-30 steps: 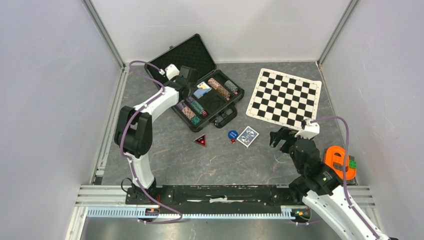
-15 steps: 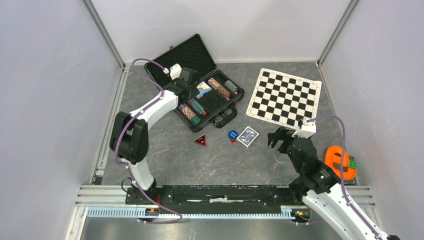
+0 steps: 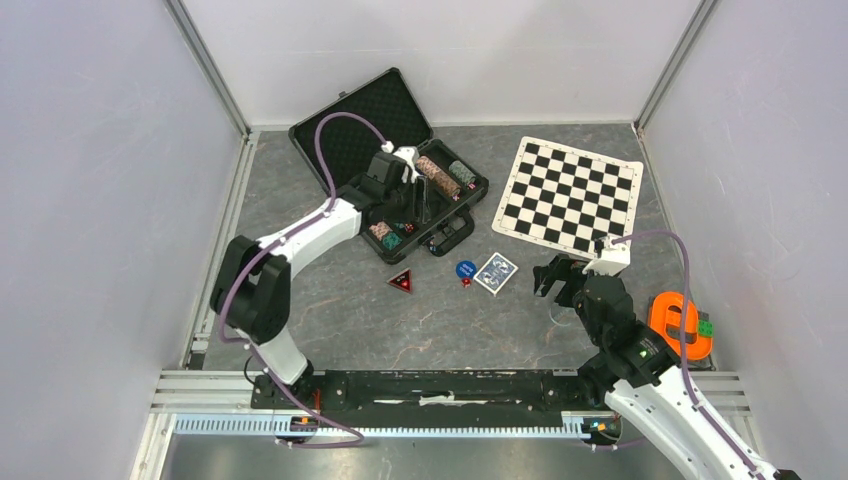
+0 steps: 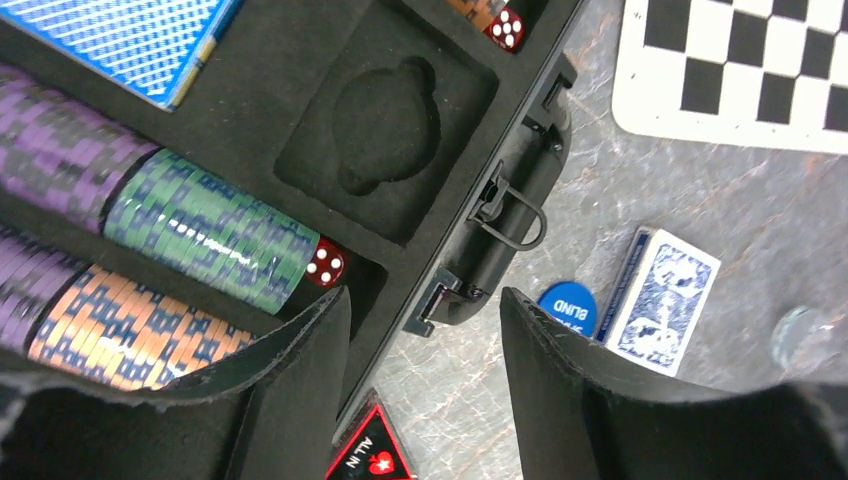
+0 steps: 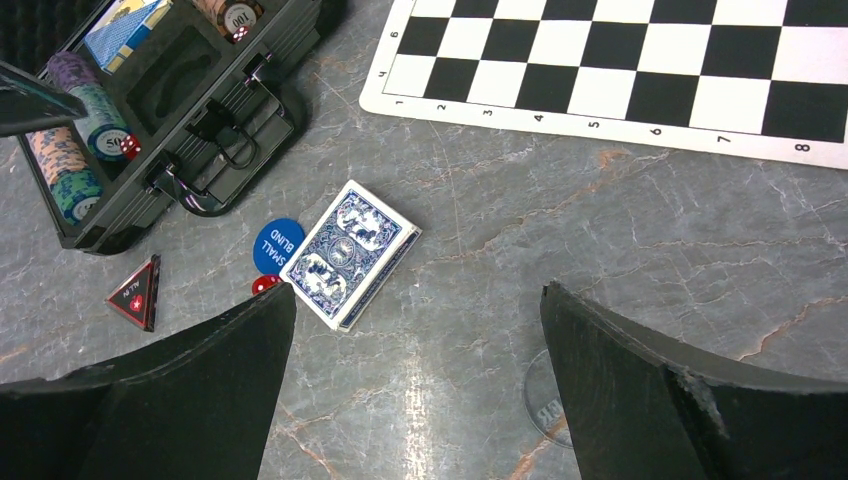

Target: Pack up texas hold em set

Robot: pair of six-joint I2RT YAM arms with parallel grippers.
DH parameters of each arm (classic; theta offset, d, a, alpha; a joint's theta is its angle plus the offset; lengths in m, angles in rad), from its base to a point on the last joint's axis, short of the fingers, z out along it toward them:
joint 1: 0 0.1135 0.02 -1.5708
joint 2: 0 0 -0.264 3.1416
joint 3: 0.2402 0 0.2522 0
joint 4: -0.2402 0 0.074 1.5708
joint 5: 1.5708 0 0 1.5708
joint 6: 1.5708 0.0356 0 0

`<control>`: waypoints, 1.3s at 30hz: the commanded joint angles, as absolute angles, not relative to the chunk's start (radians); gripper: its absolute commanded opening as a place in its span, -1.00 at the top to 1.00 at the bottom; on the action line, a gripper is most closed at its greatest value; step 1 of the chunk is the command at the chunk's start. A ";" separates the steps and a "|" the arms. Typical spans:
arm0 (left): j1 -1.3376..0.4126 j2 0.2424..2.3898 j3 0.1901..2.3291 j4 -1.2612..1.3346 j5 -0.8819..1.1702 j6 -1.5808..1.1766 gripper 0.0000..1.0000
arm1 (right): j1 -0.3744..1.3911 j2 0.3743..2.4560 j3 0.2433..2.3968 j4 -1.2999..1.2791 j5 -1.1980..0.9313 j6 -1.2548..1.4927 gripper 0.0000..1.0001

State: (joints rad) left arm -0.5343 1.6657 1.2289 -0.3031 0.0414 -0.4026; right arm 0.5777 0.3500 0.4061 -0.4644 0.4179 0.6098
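Left arm (image 3: 310,225) covers part of the case (image 3: 365,110); left wrist view crops the triangular marker (image 4: 369,456) at bottom.

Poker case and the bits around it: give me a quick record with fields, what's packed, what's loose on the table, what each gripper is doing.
case: open, lid tipped back
packed: chip stacks, blue-backed deck, three red dice
unfilled: middle recess
loose: second deck, blue button, red die, triangular marker, all on the table
left gripper: open, empty, over the case's front edge
right gripper: open, empty, near the second deck
not of the set: chess mat, orange object
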 commanded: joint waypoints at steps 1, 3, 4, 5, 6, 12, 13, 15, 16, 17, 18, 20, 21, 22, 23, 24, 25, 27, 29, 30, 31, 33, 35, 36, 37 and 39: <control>-0.530 1.746 1.298 -0.345 0.120 -0.239 -0.24 | 0.577 0.348 0.415 -0.434 0.405 0.616 -0.96; -0.530 1.770 1.315 -0.351 0.119 -0.233 -0.18 | 0.578 0.348 0.418 -0.435 0.404 0.615 -0.96; -0.529 1.783 1.327 -0.363 0.113 -0.233 -0.16 | 0.577 0.348 0.417 -0.436 0.404 0.615 -0.96; -0.529 1.798 1.339 -0.374 0.114 -0.229 -0.15 | 0.577 0.348 0.417 -0.436 0.406 0.614 -0.96; -0.529 1.811 1.348 -0.385 0.110 -0.226 -0.15 | 0.576 0.347 0.418 -0.436 0.405 0.616 -0.96; -0.530 1.825 1.354 -0.395 -0.045 -0.225 -0.16 | 0.577 0.352 0.417 -0.435 0.407 0.618 -0.96; -0.530 1.821 1.351 -0.393 -0.094 -0.232 -0.16 | 0.578 0.353 0.418 -0.434 0.406 0.617 -0.96; -0.532 1.810 1.338 -0.380 -0.169 -0.233 -0.16 | 0.577 0.355 0.416 -0.432 0.406 0.617 -0.96; -0.532 1.805 1.330 -0.373 -0.205 -0.233 -0.16 | 0.577 0.356 0.414 -0.432 0.404 0.620 -0.96; -0.532 1.800 1.321 -0.364 -0.222 -0.228 -0.16 | 0.577 0.355 0.413 -0.430 0.403 0.620 -0.96; -0.533 1.798 1.313 -0.353 -0.228 -0.222 -0.17 | 0.577 0.356 0.411 -0.430 0.403 0.620 -0.96; -0.533 1.798 1.304 -0.344 -0.247 -0.218 -0.17 | 0.577 0.355 0.408 -0.428 0.401 0.622 -0.96; -0.534 1.800 1.300 -0.340 -0.250 -0.216 -0.17 | 0.577 0.355 0.407 -0.427 0.400 0.622 -0.96; -0.534 1.801 1.296 -0.336 -0.245 -0.215 -0.17 | 0.577 0.356 0.405 -0.425 0.395 0.625 -0.96; -0.535 1.801 1.297 -0.334 -0.233 -0.217 -0.17 | 0.576 0.360 0.404 -0.422 0.388 0.623 -0.96; -0.534 1.800 1.297 -0.334 -0.202 -0.220 -0.16 | 0.578 0.364 0.403 -0.417 0.378 0.622 -0.96; -0.534 1.795 1.297 -0.333 -0.166 -0.221 -0.16 | 0.577 0.377 0.404 -0.409 0.358 0.612 -0.96; -0.537 1.777 1.291 -0.324 -0.068 -0.230 -0.17 | 0.577 0.420 0.409 -0.388 0.307 0.578 -0.94; -0.549 1.746 1.285 -0.322 -0.009 -0.236 -0.20 | 0.578 0.489 0.428 -0.379 0.250 0.536 -0.90; -0.559 1.725 1.281 -0.321 -0.005 -0.236 -0.22 | 0.577 0.534 0.444 -0.376 0.216 0.517 -0.88; -0.569 1.699 1.274 -0.318 -0.008 -0.239 -0.24 | 0.577 0.576 0.458 -0.379 0.192 0.495 -0.86; -0.594 1.652 1.259 -0.312 -0.007 -0.241 -0.27 | 0.577 0.647 0.484 -0.380 0.140 0.457 -0.85; -0.636 1.607 1.240 -0.305 -0.005 -0.240 -0.28 | 0.578 0.692 0.502 -0.381 0.121 0.431 -0.85; -0.665 1.586 1.222 -0.296 -0.005 -0.233 -0.29 | 0.577 0.707 0.506 -0.382 0.127 0.421 -0.85; -0.691 1.568 1.206 -0.286 -0.005 -0.229 -0.29 | 0.578 0.715 0.510 -0.387 0.136 0.417 -0.85; -0.741 1.529 1.155 -0.251 -0.012 -0.223 -0.30 | 0.577 0.723 0.515 -0.395 0.162 0.408 -0.85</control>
State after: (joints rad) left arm -0.6479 1.6260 1.2186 -0.3344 -0.0257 -0.2695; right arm 0.5781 0.7155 0.4545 -0.4126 0.1719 0.4690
